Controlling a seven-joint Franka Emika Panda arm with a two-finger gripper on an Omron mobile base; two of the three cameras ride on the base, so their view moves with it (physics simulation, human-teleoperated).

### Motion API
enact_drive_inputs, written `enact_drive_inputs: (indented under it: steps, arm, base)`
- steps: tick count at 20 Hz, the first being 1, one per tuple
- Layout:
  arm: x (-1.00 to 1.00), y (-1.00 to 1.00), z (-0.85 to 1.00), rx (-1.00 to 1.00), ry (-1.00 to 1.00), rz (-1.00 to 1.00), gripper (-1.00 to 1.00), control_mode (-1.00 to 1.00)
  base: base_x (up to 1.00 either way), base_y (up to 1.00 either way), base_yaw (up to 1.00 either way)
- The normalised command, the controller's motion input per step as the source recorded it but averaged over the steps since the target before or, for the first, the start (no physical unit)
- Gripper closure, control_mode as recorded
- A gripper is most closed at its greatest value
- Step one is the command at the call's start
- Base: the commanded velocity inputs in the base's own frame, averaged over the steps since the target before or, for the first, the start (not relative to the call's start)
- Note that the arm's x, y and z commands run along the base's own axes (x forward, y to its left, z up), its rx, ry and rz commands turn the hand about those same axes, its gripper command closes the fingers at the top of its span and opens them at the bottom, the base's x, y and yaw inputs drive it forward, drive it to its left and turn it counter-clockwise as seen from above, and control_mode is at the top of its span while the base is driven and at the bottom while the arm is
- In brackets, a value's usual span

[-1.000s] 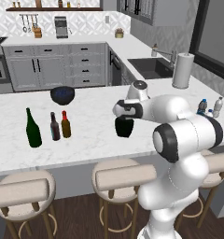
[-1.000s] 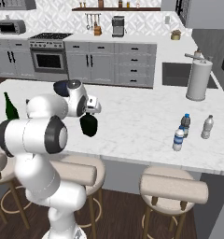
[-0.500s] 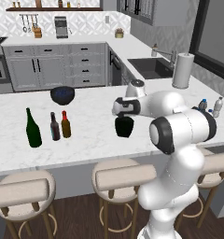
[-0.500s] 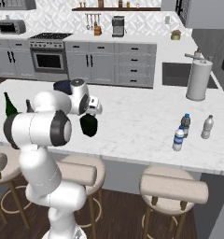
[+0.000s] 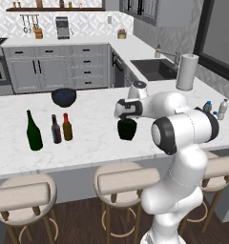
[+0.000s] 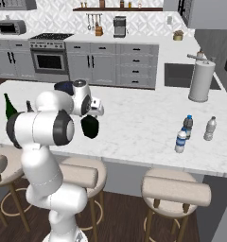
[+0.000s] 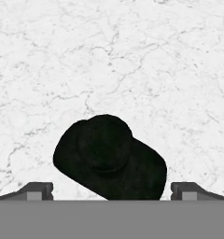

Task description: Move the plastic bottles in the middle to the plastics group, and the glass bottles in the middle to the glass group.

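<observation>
The squat black bottle (image 5: 127, 129) stands alone mid-counter, also seen as the black bottle (image 6: 90, 126). My gripper (image 5: 126, 116) hangs open just above its neck. In the hand view the black bottle (image 7: 109, 156) lies between the spread fingertips (image 7: 37, 190), untouched. At the left stand the tall green bottle (image 5: 34, 131), the dark brown bottle (image 5: 56, 129) and the amber bottle (image 5: 67, 127), close together. At the right, the white-capped water bottle (image 6: 181, 141) stands beside the blue-capped bottle (image 6: 188, 125) and the greyish bottle (image 6: 209, 128).
A dark blue bowl (image 5: 64, 96) sits behind the glass bottles. A paper towel roll (image 5: 184, 72) stands by the sink (image 5: 154, 69) at the back right. Stools line the counter's front edge.
The hand has stayed at about the same height over the black bottle and the arm's elbow has shifted a little. The jaws stay open and the bottles have not moved.
</observation>
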Motion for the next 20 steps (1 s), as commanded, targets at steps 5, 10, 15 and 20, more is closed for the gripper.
enact_drive_inputs:
  steps: [5,10,15,20]
  arm:
    - [0.0,0.0,-0.16,0.0,0.0,0.0,-1.0,-1.0]
    - [0.07,0.0,0.05,0.0,0.0,0.0,-1.0,-1.0]
    - [0.08,0.0,0.21,0.0,0.0,0.0,-1.0,-1.0]
    - [0.2,0.0,0.01,0.0,0.0,0.0,-1.0,-1.0]
  base:
    - [0.0,0.0,0.0]
    - [0.0,0.0,0.0]
    - [0.0,0.0,0.0]
    - [0.0,0.0,0.0]
